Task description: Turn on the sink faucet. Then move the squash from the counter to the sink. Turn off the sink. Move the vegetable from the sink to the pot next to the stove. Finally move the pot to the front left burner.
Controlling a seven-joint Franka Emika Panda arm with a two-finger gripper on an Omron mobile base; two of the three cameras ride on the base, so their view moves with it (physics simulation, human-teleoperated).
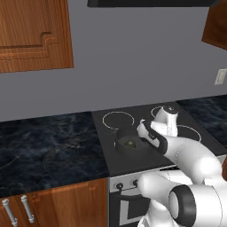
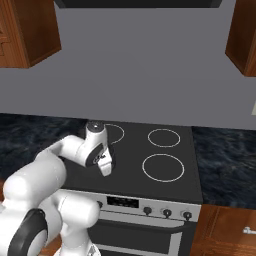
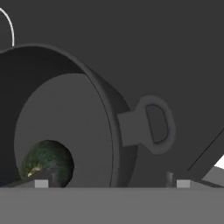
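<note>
We are hovering our gripper [image 3: 112, 183], fingers spread and empty astride the pot [image 1: 127, 141] rim, the squash [image 3: 47, 162] riding inside, by the stove [image 2: 165, 187] front-left corner.

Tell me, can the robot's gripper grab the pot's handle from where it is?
Probably yes. The gripper hangs right by the pot, its loop handle lies just ahead, and nothing sits between them.

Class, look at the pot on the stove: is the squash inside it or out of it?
Inside. The squash lies on the pot's floor against its wall; the left base view also shows it within the rim.
</note>
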